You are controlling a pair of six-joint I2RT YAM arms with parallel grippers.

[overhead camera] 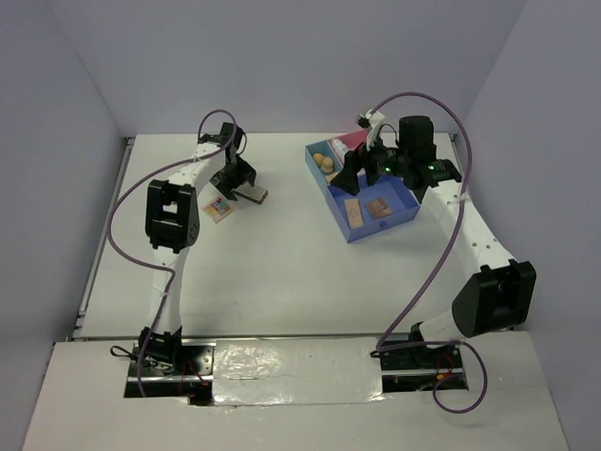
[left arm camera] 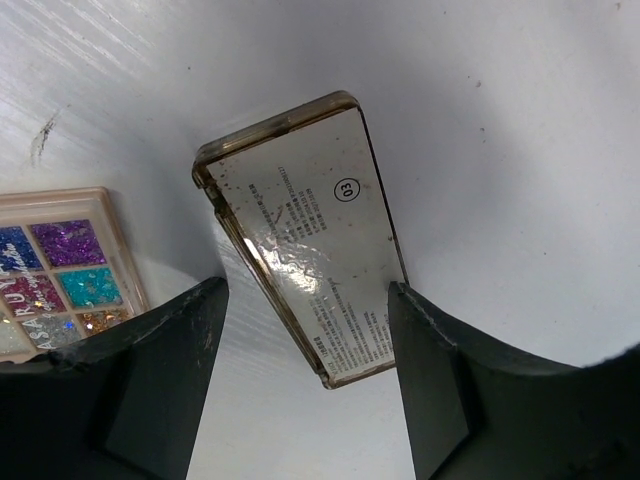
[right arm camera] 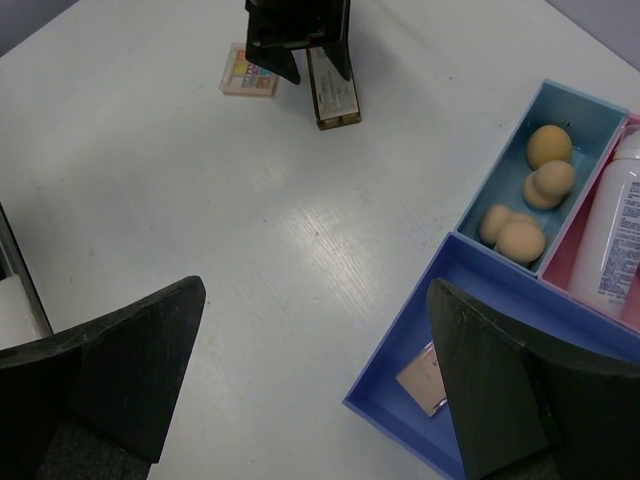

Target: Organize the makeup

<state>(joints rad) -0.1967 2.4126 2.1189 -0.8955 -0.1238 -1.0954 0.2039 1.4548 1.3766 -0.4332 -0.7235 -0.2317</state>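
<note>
A brown-gold palette (left arm camera: 310, 255) lies label side up on the table between the fingers of my left gripper (left arm camera: 305, 295), which is open. Its right finger stands close to the palette's edge and its left finger is well apart. A multicolour glitter palette (left arm camera: 55, 275) lies just to the left. My right gripper (right arm camera: 315, 310) hovers open and holds nothing, over the near-left corner of the blue tray (right arm camera: 400, 322). In the tray are several tan sponges (right arm camera: 540, 190), a white bottle (right arm camera: 615, 240) and a pinkish palette (right arm camera: 425, 378). From above I see the left gripper (overhead camera: 239, 183) and the tray (overhead camera: 385, 228).
The tray sits at the back right of the white table, with two flat palettes (overhead camera: 353, 212) in its big compartment. Purple cables arc over both arms. Grey walls close in the table on three sides.
</note>
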